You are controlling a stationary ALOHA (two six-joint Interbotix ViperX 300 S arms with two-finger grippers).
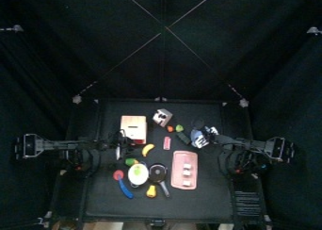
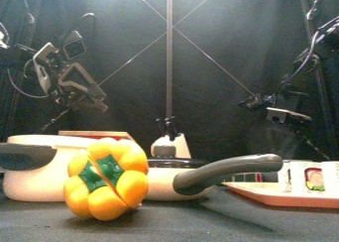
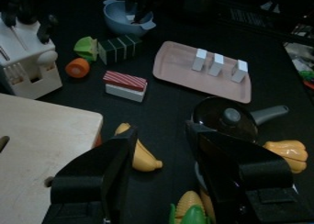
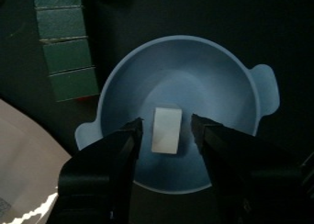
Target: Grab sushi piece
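A white sushi piece (image 4: 167, 132) lies in a light blue bowl (image 4: 227, 76). My right gripper (image 4: 170, 127) hangs just over the bowl, jaws open on either side of the piece, apart from it. Three more sushi pieces (image 3: 216, 63) stand on a pink tray (image 3: 172, 58), and a red-topped piece (image 3: 124, 84) lies on the table beside it. My left gripper (image 3: 162, 143) is open and empty, high above the table near the cutting board (image 3: 37, 131). The front view shows the tray (image 2: 272, 193) at the right with sushi pieces (image 2: 307, 177) on it.
A black pan (image 3: 227, 117) with a grey handle lies near the tray. A yellow pepper (image 2: 106, 179) and a white pot (image 2: 40, 169) stand at the front. Green blocks (image 4: 68, 44) lie beside the bowl. A white knife block, a carrot piece (image 3: 77, 68) and yellow fruit (image 3: 141, 154) lie around.
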